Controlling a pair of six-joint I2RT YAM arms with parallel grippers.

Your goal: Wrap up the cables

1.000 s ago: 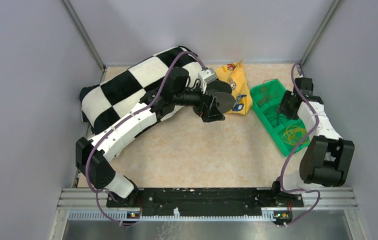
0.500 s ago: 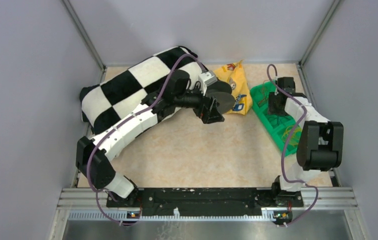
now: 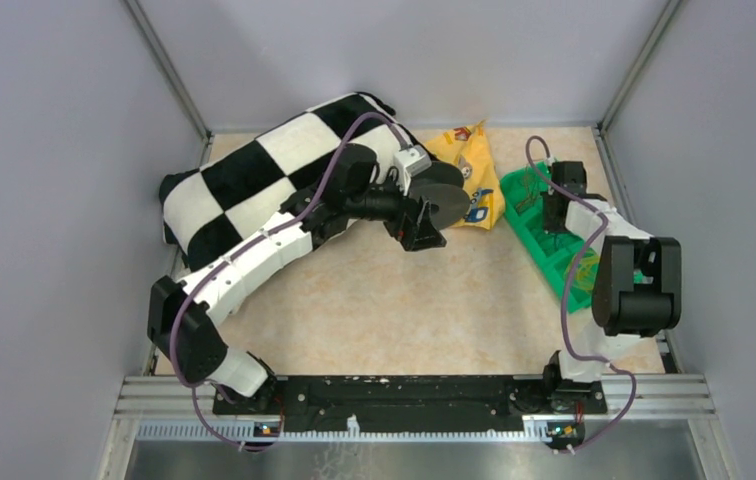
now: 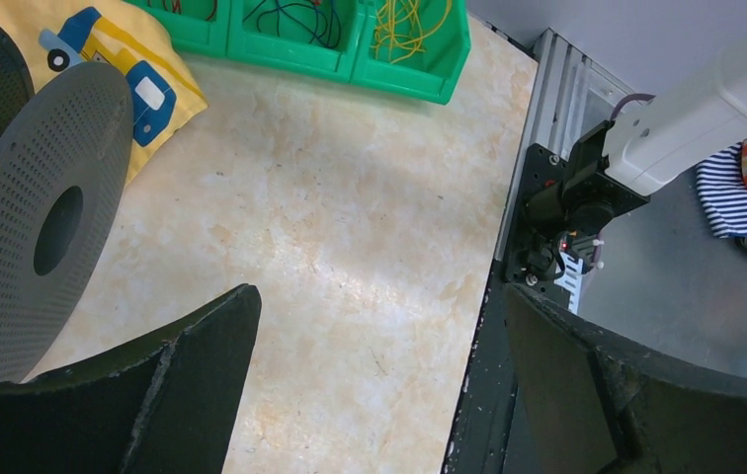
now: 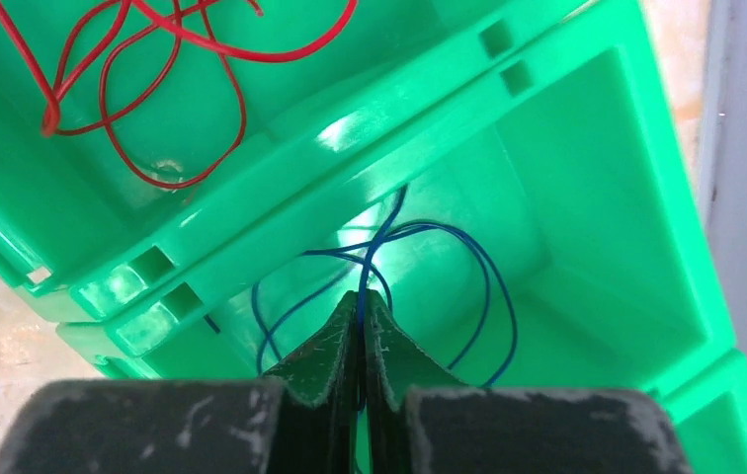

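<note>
Two arms, wrapping barely begun: the right end effector [image 5: 362, 301] is pinched tight on a blue cable [image 5: 488, 286] in the green bin's [image 5: 429, 148] middle compartment. The left end effector [image 4: 379, 306] gapes wide beside the perforated spool [image 4: 24, 247] on the desk [image 4: 350, 197], no wire visible on it. A red cable [image 5: 182, 59] lies loose next door. No legible writing anywhere.

1. Right gripper [image 5: 362, 326]: cables [image 5: 488, 267] lie in the bin compartment [image 5: 607, 197] directly ahead; further strands [image 5: 48, 118] lie in the neighbouring compartment [image 5: 281, 89], ahead-left.
2. Left gripper [image 4: 374, 336]: spool [image 4: 34, 217] just beside one finger; bag [image 4: 142, 69] behind the spool.
</note>
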